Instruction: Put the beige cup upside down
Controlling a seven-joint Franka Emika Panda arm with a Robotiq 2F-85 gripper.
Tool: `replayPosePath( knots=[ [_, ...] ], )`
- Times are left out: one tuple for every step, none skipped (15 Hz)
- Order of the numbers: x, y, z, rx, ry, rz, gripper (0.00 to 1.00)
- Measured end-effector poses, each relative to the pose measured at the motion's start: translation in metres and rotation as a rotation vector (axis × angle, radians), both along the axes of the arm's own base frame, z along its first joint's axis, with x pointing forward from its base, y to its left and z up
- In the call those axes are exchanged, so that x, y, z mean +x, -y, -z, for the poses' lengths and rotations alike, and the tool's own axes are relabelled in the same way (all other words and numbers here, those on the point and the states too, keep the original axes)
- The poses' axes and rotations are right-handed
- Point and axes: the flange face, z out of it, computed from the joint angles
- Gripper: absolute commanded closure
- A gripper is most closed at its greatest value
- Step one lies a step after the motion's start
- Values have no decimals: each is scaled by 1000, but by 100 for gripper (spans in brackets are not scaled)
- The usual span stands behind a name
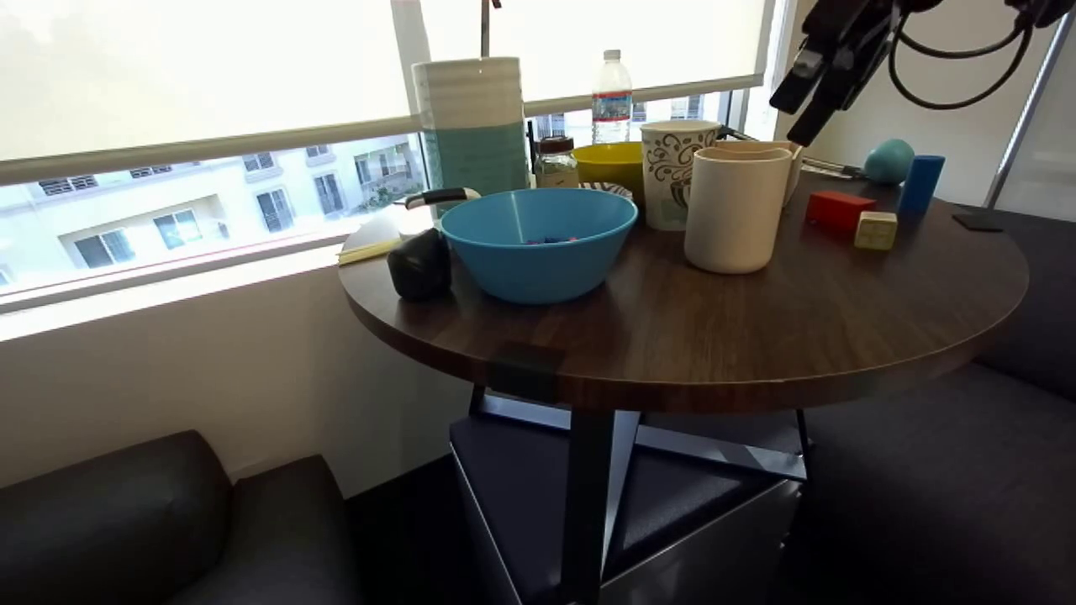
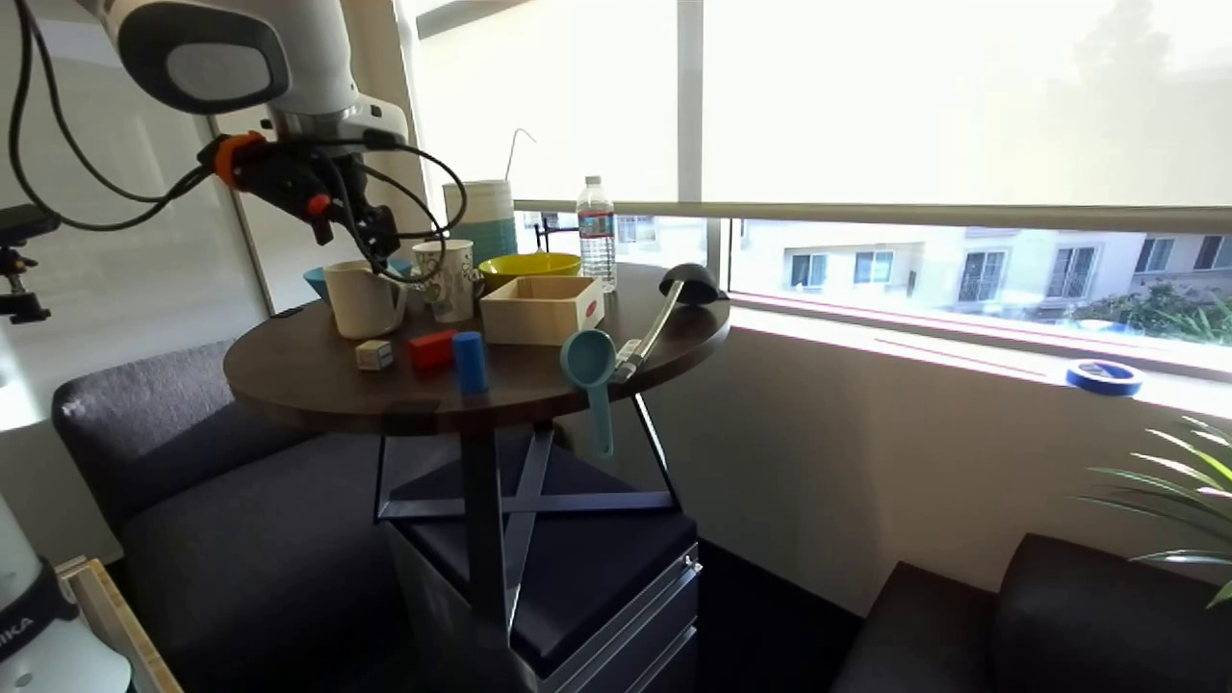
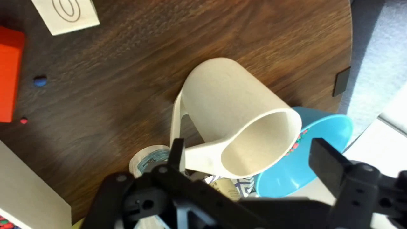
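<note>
Beige cup (image 3: 237,116) stands upright, the wrist view alone looking deep inside

Surface (image 1: 723,336) round, brown wood grain, on dark legs (image 1: 587,496); drawer cabinet (image 2: 645,616) beneath. Window (image 2: 905,279) behind; pale blind (image 2: 962,96) partly down, glowing with daylight; pale building (image 1: 151,189) visible below its edge. Sill (image 2: 962,350) brightly sunlit. Wall (image 2: 818,433) under sill beige, shaded. Dark seat (image 1: 109,504) beside wall; grey sofa (image 2: 260,539) near surface. Floor (image 2: 780,597) almost black. In the wrist view, greyish fabric (image 3: 384,76) beyond surface edge, part sunlit, part shaded.
</note>
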Motion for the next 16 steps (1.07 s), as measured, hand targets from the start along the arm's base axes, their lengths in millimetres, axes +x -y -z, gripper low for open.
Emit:
replayPosePath(
  knots=[
    [3, 0, 2, -1, -3, 26, 0],
    [5, 0, 5, -3, -9, 53, 0],
    [7, -1, 8, -4, -21, 79, 0],
    [8, -1, 11, -5, -39, 104, 0],
    [9, -1, 14, -7, -57, 128, 1],
    [10, -1, 17, -9, -75, 155, 9],
    [10, 0, 19, -12, -91, 181, 12],
    [11, 1, 21, -15, -107, 206, 16],
    [11, 3, 23, -20, -123, 230, 28],
    [11, 4, 25, -26, -139, 253, 37],
    [11, 6, 28, -34, -155, 273, 35],
    [11, 8, 30, -43, -172, 293, 16],
    [11, 9, 32, -50, -188, 309, 9],
    [10, 10, 34, -56, -204, 323, 7],
    [10, 10, 36, -61, -219, 334, 1],
    [9, 11, 38, -65, -234, 341, 0]
  ],
)
